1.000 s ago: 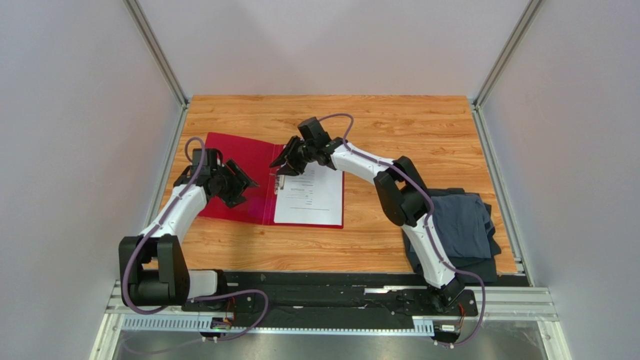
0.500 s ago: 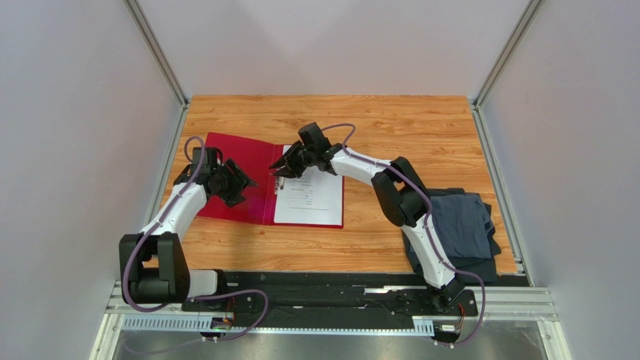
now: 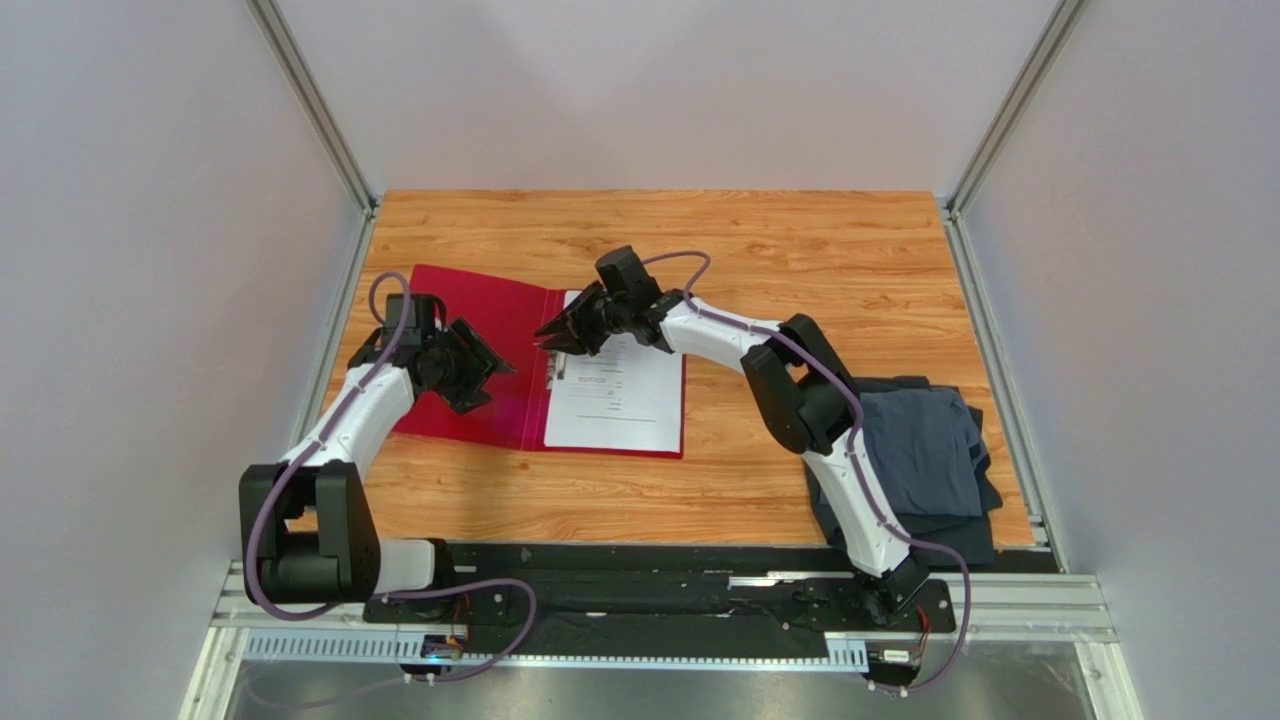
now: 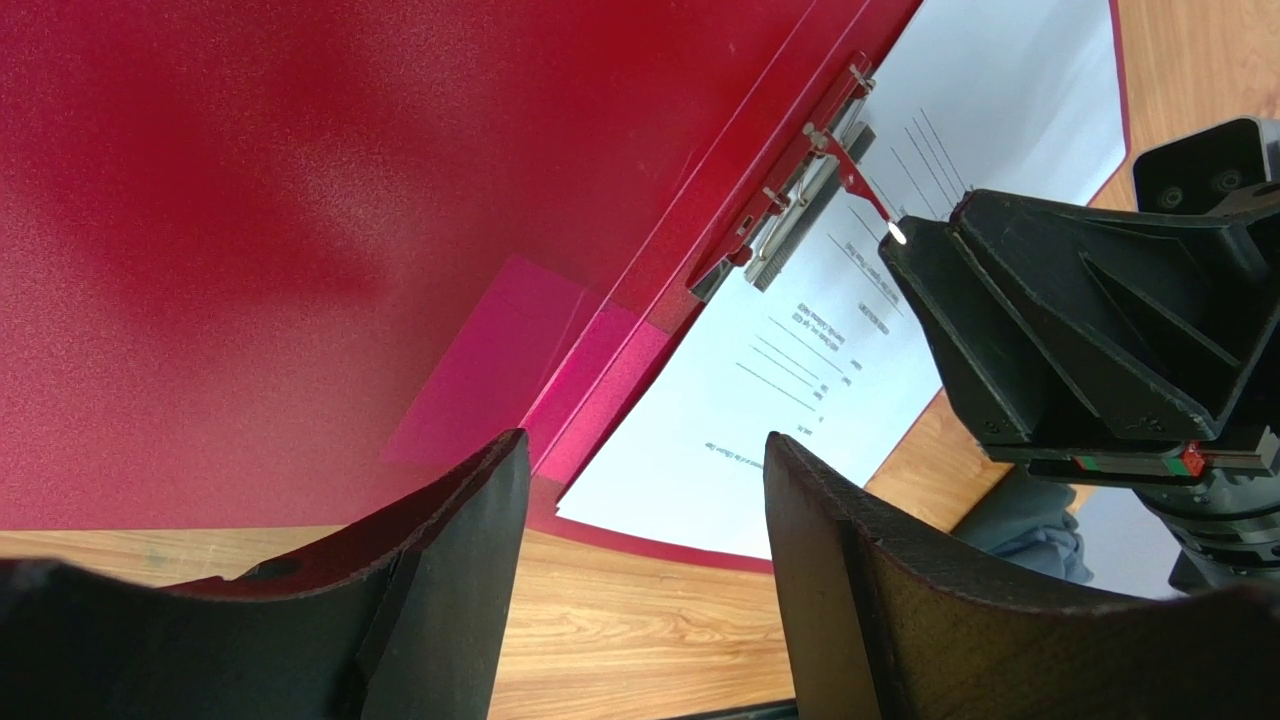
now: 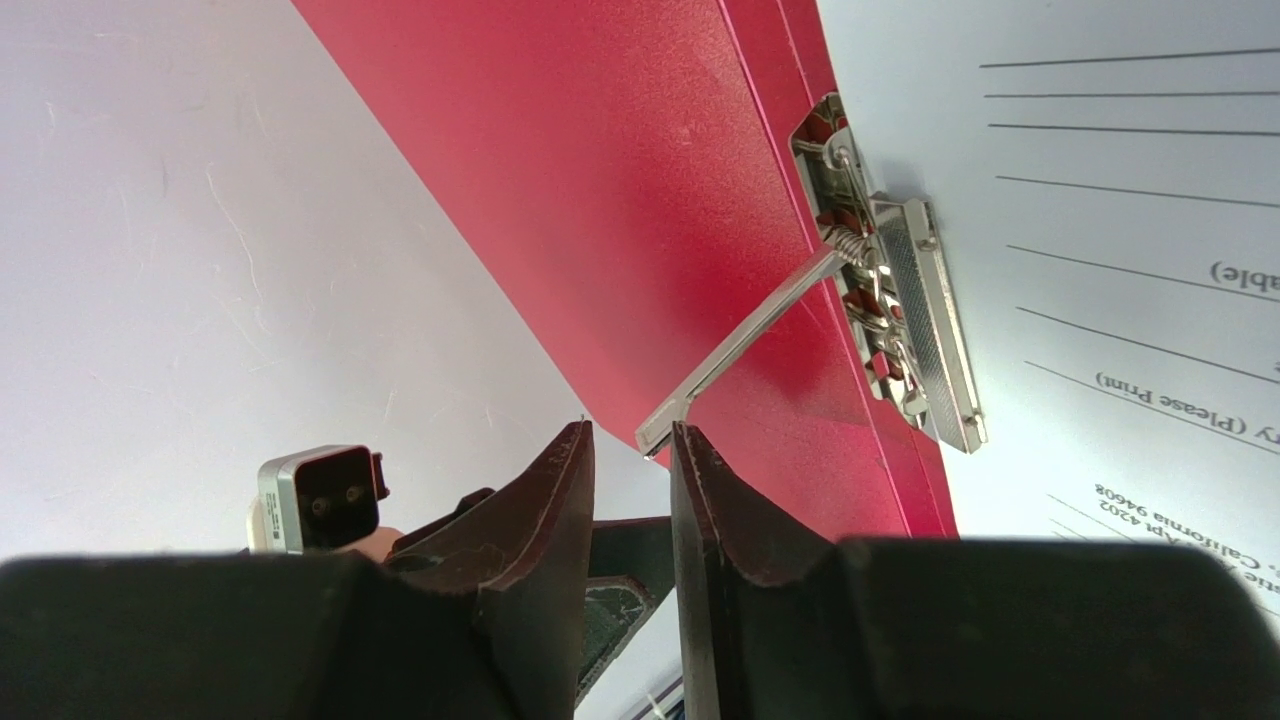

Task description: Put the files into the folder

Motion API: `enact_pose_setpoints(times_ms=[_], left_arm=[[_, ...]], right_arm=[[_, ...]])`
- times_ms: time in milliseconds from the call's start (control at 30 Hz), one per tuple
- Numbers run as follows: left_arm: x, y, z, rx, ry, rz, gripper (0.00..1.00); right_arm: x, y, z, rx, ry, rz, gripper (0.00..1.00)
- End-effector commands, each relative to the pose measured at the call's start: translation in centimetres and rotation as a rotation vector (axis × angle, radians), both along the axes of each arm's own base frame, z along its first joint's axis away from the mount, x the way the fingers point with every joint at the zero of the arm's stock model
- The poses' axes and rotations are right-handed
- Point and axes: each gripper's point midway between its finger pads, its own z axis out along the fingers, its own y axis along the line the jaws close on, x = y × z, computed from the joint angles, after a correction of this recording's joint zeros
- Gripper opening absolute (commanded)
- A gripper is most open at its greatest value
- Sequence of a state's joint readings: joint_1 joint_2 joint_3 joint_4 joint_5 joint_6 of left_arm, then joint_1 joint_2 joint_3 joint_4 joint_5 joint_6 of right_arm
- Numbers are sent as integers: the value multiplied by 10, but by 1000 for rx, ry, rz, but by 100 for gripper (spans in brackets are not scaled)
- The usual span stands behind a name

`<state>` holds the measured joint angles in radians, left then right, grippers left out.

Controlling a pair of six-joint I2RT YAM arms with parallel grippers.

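Note:
The red folder [image 3: 496,308] lies open on the table, its left cover under my left gripper. The files [image 3: 616,398], white printed sheets, lie on its right half beside the spine. The metal clip [image 5: 902,323] sits at the spine with its lever [image 5: 736,353] raised. My right gripper [image 5: 628,432] has its jaws a narrow gap apart, and the lever's tip lies between the fingertips against the right one. From above it hovers [image 3: 553,339] at the top of the spine. My left gripper [image 4: 646,443] is open and empty just above the left cover [image 4: 301,225].
A dark grey-blue folded cloth [image 3: 917,443] lies at the right front of the table, partly under the right arm. Grey walls with metal rails close in the left, right and back sides. Bare wood shows behind and in front of the folder.
My right gripper has turned slightly and closed further. The folder with the sheets has shifted a little to the left. The left arm has not moved.

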<state>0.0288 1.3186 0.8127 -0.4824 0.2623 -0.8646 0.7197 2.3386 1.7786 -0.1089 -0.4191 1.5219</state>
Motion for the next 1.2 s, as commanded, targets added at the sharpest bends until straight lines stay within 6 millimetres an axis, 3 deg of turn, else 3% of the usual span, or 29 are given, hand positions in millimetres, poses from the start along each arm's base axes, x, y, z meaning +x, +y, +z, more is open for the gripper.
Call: enact_pose_setpoints(times_ms=[0,300,567,800,900,1167], left_arm=[[13,3,15,7,-44,0,67],[14,3,16,6,-50,1,67],[13,3,14,8,-43,-1,67],[13,4,9,11,-28,1,66],[12,7,0,22,-1,16,66],[9,17,-36,58,97,80,64]], right_arm=[[-9,7,2,36,14,12,30],[-10,5,-1,42,8,8,33],[-12,5,-1,47,15,4,23],[-12,6,-4,59,15,0,7],[-13,3,-5,51,10,-7,0],[-24,-5,-24,-9,-36,63,0]])
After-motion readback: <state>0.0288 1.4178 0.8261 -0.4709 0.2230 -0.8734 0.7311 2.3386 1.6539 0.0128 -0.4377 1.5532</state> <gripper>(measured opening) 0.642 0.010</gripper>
